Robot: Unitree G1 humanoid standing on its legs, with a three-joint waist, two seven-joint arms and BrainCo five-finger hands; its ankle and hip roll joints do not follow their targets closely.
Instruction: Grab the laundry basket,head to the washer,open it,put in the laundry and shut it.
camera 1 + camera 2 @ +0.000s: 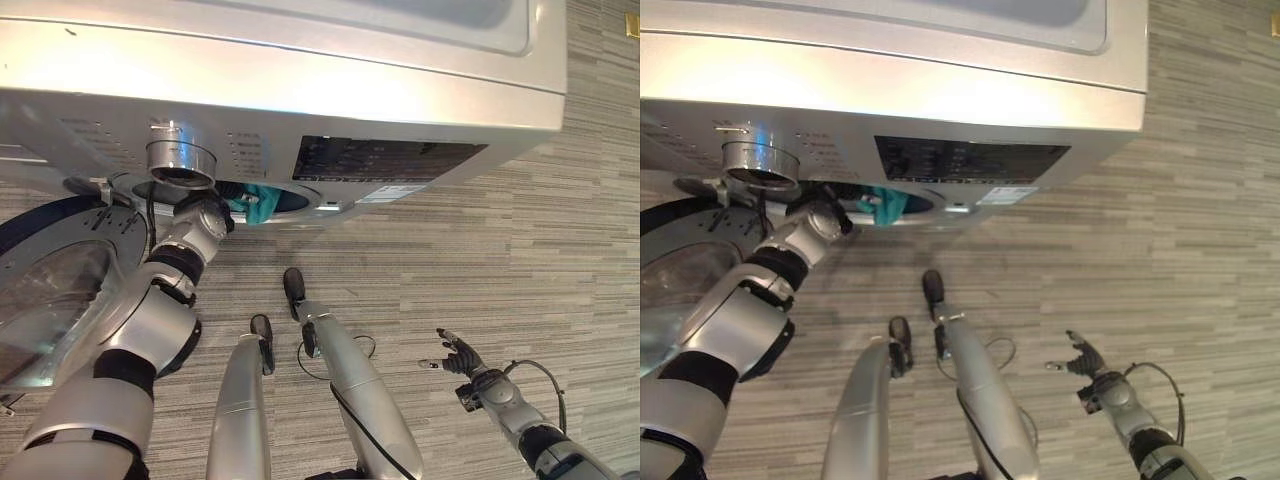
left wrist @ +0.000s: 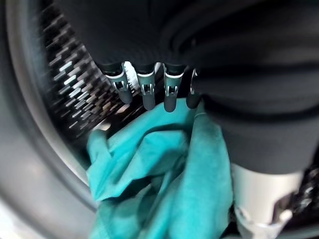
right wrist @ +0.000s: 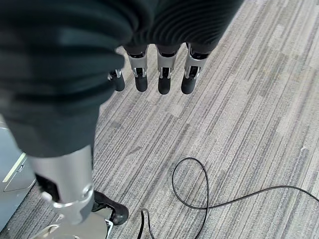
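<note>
Laundry (image 2: 164, 169), a teal cloth, lies at the washer (image 1: 300, 90) drum opening, against the left hand's (image 2: 149, 92) straight, relaxed fingertips. Washer door (image 1: 60, 280) stands open beside the left arm. Right hand (image 1: 458, 355) hangs over striped carpet (image 1: 560, 250), fingers straight, holding nothing.

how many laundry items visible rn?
1: a teal cloth at the washer drum mouth, by the left hand. More may be hidden deeper inside.

Robot hand (image 2: 149, 87) fingers touch teal cloth (image 2: 164, 179) inside drum (image 2: 70, 99).

Left hand (image 1: 212, 215) reaches into washer (image 1: 300, 90) opening; fingers mostly hidden from head views. Teal cloth (image 2: 164, 174) cut off at wrist view edge. Door (image 1: 55, 290) partly cropped.
</note>
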